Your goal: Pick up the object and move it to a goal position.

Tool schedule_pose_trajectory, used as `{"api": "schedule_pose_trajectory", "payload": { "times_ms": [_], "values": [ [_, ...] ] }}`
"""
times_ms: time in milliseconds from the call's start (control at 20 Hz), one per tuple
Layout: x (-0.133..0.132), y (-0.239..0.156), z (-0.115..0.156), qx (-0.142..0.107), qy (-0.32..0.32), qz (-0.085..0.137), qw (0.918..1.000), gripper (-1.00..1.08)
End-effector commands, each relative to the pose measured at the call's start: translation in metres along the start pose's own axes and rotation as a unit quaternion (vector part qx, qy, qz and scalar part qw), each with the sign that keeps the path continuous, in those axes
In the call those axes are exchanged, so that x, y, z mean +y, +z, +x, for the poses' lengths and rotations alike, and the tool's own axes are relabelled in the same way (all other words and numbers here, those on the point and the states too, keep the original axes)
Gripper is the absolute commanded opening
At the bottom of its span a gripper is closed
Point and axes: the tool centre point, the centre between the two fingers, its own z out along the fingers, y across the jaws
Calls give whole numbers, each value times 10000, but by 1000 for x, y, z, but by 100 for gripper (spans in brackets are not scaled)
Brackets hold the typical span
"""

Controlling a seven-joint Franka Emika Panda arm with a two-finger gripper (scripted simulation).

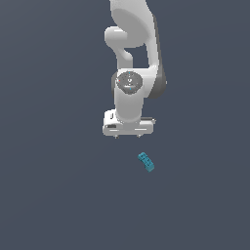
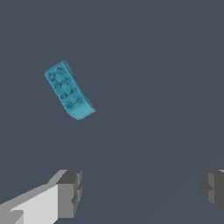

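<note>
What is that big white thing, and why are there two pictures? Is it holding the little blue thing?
The white thing is a robot arm, drawn by a computer program rather than filmed. At its end sits a pincer with two fingers for grabbing. One picture comes from a camera standing away from the arm. The other comes from a camera on the arm's wrist, so you see the two grey fingers spread wide apart. The little blue thing is a bumpy teal block, like a toy brick, lying on the dark grey floor. Nothing is held: the pincer is open and apart from the block.
</note>
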Motion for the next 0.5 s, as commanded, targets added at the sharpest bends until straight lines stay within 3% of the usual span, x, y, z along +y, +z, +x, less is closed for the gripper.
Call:
{"api": "schedule_pose_trajectory", "payload": {
  "times_ms": [0, 450],
  "values": [
    [-5, 3, 5, 15, -155, -10, 9999, 100],
    [-40, 26, 41, 152, -1294, -69, 9915, 100]
  ]
}}
